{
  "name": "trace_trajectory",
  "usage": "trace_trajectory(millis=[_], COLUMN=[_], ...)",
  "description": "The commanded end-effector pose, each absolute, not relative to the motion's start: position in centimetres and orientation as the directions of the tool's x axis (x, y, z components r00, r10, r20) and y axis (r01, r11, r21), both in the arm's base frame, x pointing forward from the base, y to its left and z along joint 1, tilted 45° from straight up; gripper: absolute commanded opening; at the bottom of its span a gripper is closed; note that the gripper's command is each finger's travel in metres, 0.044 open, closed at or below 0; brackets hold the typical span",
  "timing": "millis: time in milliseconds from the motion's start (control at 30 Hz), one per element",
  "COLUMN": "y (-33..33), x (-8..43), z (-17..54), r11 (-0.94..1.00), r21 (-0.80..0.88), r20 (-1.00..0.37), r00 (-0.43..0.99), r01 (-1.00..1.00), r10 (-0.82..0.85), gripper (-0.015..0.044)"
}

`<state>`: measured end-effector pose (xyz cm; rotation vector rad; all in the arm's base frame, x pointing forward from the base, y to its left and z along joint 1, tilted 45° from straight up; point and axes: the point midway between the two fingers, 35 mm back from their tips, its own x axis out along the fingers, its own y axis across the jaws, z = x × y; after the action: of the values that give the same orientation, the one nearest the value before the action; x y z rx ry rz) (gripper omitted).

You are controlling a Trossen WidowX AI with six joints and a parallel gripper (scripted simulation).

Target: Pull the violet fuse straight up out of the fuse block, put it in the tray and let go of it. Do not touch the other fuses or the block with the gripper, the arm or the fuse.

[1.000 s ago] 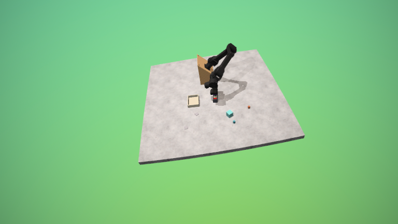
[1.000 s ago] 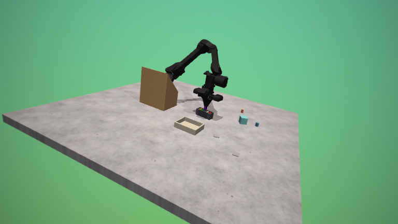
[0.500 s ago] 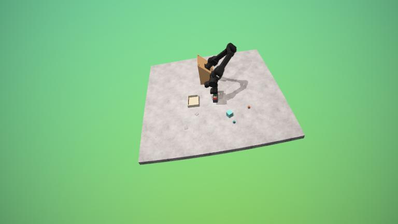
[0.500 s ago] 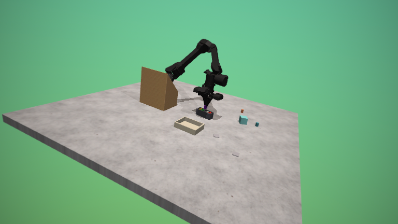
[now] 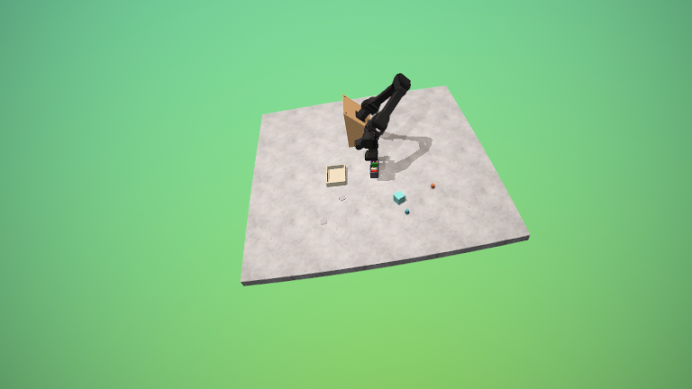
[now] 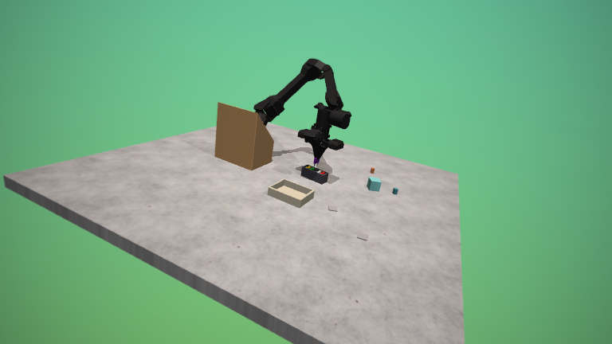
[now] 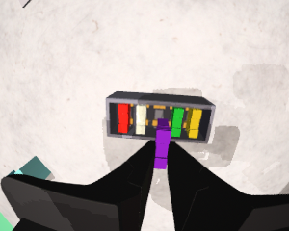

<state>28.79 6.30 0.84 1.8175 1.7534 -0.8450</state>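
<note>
Jaws [image 6: 316, 158] of matte black, tapering to narrow tips, are clenched on the violet fuse [image 6: 316, 160] [image 7: 162, 144], a slim, smooth, blocky piece. The fuse is raised above the fuse block [image 5: 374, 173] [image 6: 314, 174] [image 7: 160, 97], a dark, oblong, open-topped box with a grey rim. Whether its lower end is wholly out of the block, I cannot tell.

In the wrist view, 4 slender fuses sit in the block: 1 red [image 7: 123, 118], 1 cream-white [image 7: 141, 119], 1 bright green [image 7: 177, 121] and 1 yellow [image 7: 195, 123]. Between the white and green ones, 1 slot shows a grey bottom and small orange-gold pieces.

Near the block lies 1 shallow rectangular tray [image 5: 336, 185] [image 6: 284, 198], beige, with straight walls and a flat, bare inside.

A tan-brown upright panelled shape [image 5: 354, 131] [image 6: 235, 136], with a slanted edge and a faintly grained face, stands by the angular black arm [image 5: 392, 104] [image 6: 292, 87]. Farther along the mottled grey, stone-like tabletop [image 5: 295, 241] [image 6: 180, 213] are 1 turquoise cube [image 5: 399, 197] [image 6: 373, 184], 1 small teal piece [image 5: 406, 212] [image 6: 395, 191], 1 small orange piece [image 5: 432, 185] [image 6: 372, 170] and 2 thin, flat greyish chips [image 5: 341, 198] [image 6: 332, 209].
</note>
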Motion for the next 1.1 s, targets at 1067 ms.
trace_trajectory(millis=[1067], y=[-5.0], x=[31.7], z=[-8.0], r11=[-0.073], r21=[-0.068], r20=[-0.731], r00=[0.000], r01=[0.995], r10=[0.682], gripper=[0.0000])
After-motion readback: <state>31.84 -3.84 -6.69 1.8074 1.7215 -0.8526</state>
